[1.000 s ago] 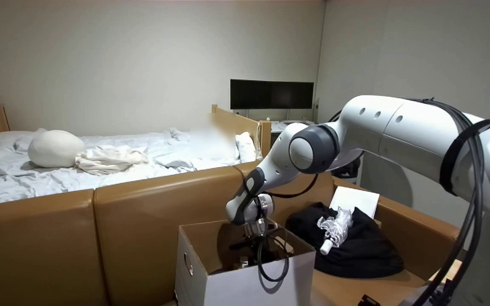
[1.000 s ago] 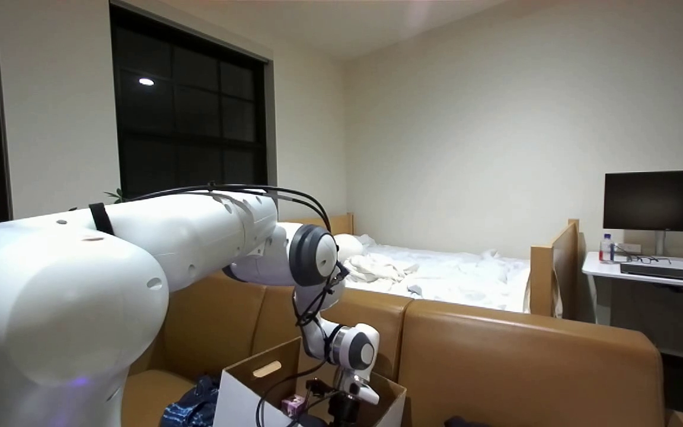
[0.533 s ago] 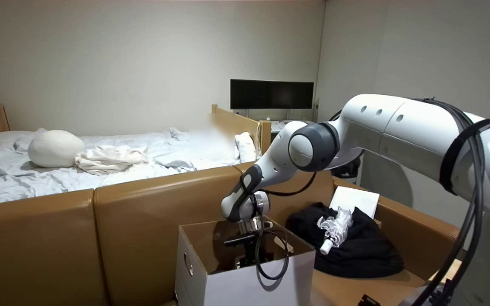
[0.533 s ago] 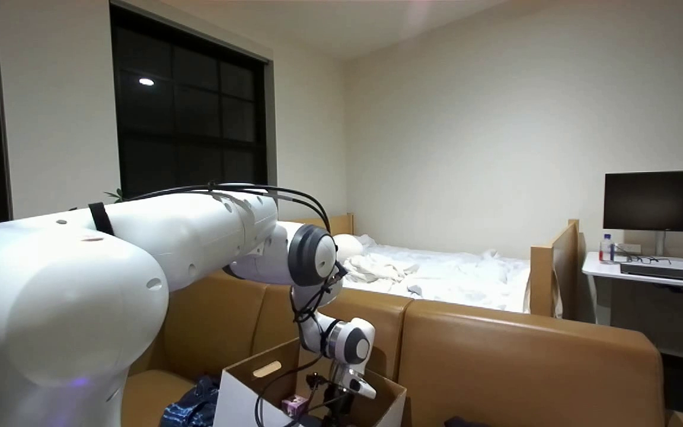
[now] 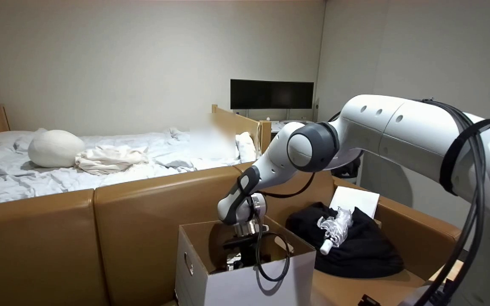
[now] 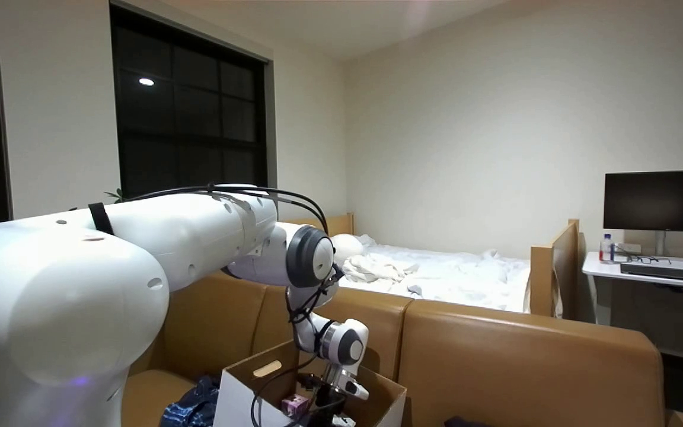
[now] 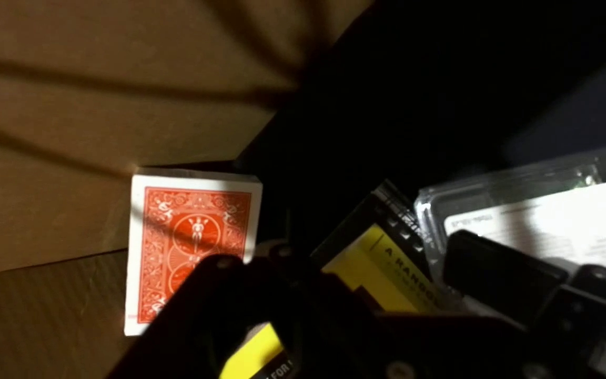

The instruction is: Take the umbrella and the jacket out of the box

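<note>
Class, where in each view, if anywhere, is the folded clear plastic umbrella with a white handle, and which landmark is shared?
In an exterior view: umbrella right of centre, on the bulky black cloth jacket.
In an exterior view: not seen; the white-sided, brown-lined cardboard box at the bottom.
Wrist view: not seen; the box's brown inner face at upper left.
Shared landmark: the box.

A bed and a black monitor stand behind the brown sofa.
</note>
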Robot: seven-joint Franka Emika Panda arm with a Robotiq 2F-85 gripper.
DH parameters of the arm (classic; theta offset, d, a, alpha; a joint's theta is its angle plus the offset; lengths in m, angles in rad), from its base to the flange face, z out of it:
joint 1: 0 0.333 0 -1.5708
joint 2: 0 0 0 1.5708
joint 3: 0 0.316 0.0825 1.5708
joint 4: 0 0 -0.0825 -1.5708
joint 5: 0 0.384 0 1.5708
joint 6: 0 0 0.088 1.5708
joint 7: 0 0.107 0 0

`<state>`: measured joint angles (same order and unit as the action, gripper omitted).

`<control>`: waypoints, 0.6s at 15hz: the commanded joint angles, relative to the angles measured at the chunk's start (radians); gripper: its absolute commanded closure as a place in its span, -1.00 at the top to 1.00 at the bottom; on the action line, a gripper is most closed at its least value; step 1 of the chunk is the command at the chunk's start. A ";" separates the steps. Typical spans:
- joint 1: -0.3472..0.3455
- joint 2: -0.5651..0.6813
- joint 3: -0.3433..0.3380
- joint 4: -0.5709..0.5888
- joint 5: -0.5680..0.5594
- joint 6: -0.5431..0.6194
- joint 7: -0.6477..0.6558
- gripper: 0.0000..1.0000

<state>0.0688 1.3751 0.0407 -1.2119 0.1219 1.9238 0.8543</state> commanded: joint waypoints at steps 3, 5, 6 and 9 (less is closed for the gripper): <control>-0.012 -0.020 0.010 -0.050 -0.009 0.038 -0.095 1.00; -0.008 -0.020 0.009 -0.051 -0.011 0.027 -0.114 1.00; -0.008 -0.016 0.011 -0.047 -0.011 0.021 -0.126 1.00; -0.012 -0.029 0.014 -0.076 -0.005 0.040 -0.151 1.00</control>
<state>0.0694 1.3759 0.0437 -1.2181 0.1219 1.9267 0.7567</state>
